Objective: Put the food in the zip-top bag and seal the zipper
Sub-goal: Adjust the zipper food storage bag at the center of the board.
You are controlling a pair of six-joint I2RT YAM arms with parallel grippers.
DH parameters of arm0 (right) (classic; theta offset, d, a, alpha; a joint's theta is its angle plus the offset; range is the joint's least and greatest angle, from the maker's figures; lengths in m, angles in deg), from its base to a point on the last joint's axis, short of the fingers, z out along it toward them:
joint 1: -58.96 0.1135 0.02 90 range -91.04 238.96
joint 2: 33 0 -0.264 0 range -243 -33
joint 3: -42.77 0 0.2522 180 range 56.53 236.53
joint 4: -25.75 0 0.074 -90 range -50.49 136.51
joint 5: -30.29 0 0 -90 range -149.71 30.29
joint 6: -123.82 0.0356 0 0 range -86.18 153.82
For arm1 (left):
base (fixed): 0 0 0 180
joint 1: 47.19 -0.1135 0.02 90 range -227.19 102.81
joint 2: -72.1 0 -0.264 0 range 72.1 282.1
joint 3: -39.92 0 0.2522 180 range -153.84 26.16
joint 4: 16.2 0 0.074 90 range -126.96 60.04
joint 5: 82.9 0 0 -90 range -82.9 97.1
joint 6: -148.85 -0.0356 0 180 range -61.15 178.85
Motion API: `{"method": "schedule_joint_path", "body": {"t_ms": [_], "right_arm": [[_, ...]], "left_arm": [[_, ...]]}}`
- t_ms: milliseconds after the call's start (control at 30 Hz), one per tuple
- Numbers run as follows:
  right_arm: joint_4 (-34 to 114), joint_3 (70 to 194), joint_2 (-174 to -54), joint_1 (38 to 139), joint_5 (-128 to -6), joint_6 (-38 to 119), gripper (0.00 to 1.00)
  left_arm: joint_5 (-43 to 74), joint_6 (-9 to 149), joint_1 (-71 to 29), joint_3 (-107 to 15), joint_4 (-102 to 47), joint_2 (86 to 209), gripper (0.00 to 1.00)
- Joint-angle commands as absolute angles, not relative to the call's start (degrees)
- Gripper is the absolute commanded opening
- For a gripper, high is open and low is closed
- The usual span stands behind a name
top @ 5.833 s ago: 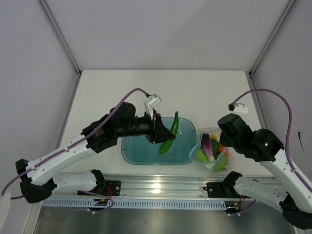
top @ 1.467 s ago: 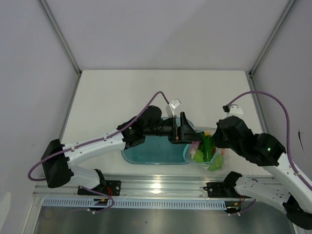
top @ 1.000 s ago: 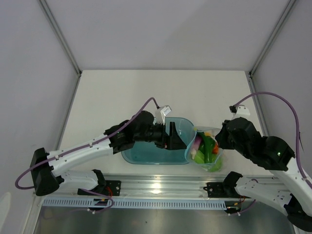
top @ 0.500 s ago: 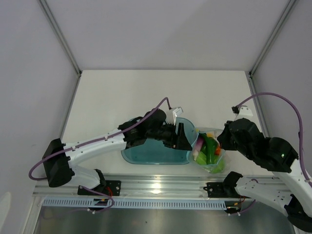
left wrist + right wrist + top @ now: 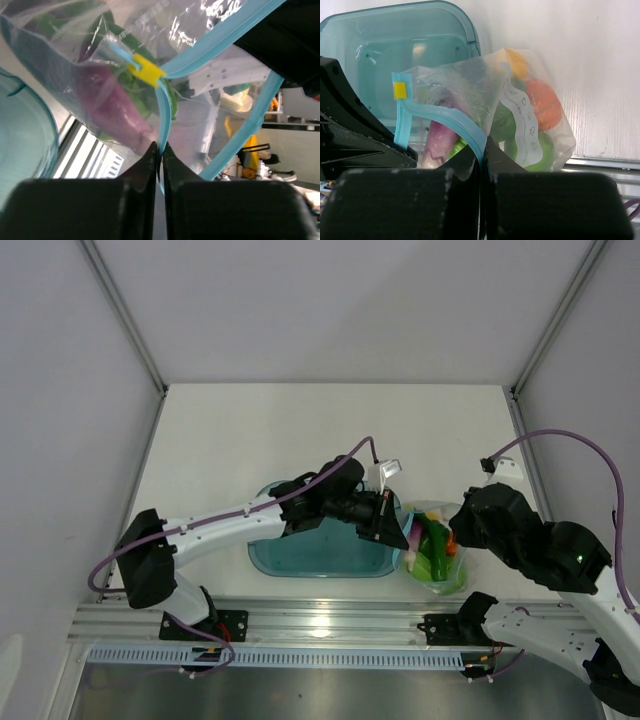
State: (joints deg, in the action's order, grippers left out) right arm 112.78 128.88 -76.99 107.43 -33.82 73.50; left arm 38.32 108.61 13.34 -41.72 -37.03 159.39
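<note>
Left gripper (image 5: 160,150): jaws pinched tight on the teal zipper (image 5: 163,107), yellow slider (image 5: 145,69) just ahead of the fingertips. Right gripper (image 5: 482,150): clamped on the same strip, further along. Zip-top bag (image 5: 470,85) spans between both tools, mouth gaping; eggplant (image 5: 115,105) and green produce inside. Blue tub (image 5: 420,45) lies beyond the right gripper, to its left.

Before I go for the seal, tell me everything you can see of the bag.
The bag is thin, clear, crinkled plastic with a printed white band, held mouth-up beside the right end of the blue tub. A teal zipper strip edges the mouth, with a yellow tab at one end, and the mouth gapes open. Inside are a purple eggplant, green pieces and an orange-red one. The left end effector and the right end effector each pinch the strip.
</note>
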Motion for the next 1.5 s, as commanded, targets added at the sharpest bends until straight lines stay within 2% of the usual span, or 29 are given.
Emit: {"method": "schedule_joint_path", "body": {"t_ms": [0,167,233,433,533,600,667,833,1200,1467], "right_arm": [[113.9,129.8,-77.4,107.4,-29.5,77.1,0.00],[116.5,129.0,-77.9,107.3,-27.4,79.3,0.00],[117.0,128.4,-77.9,107.4,-27.5,80.1,0.03],[117.6,126.3,-77.2,107.3,-30.3,80.2,0.17],[116.2,125.6,-76.6,107.2,-32.6,79.1,0.30],[115.4,125.5,-76.4,107.2,-34.7,78.5,0.35],[113.8,125.5,-76.3,107.2,-35.8,77.5,0.41],[111.8,125.4,-77.4,107.0,-36.9,76.6,0.44],[113.9,124.9,-76.8,106.2,-34.6,78.1,0.43],[110.0,122.3,-74.0,106.0,-41.3,77.3,0.44]], "left_arm": [[41.5,108.1,13.7,-47.9,-36.2,161.3,0.01],[41.0,104.4,12.8,-58.4,-45.0,166.4,0.01],[42.2,102.8,12.0,-63.3,-47.9,170.2,0.00],[48.8,98.9,10.6,-78.8,-54.3,180.4,0.01],[52.8,97.4,10.6,-83.3,-56.1,185.3,0.01],[55.7,96.4,10.6,-85.2,-56.7,187.7,0.01],[56.5,96.0,10.6,-85.8,-56.9,188.6,0.01],[58.4,95.6,10.4,-85.0,-55.8,189.1,0.00],[57.6,94.6,10.3,-81.2,-55.5,186.0,0.01],[51.1,102.0,10.1,-73.1,-48.6,181.3,0.01]]}}
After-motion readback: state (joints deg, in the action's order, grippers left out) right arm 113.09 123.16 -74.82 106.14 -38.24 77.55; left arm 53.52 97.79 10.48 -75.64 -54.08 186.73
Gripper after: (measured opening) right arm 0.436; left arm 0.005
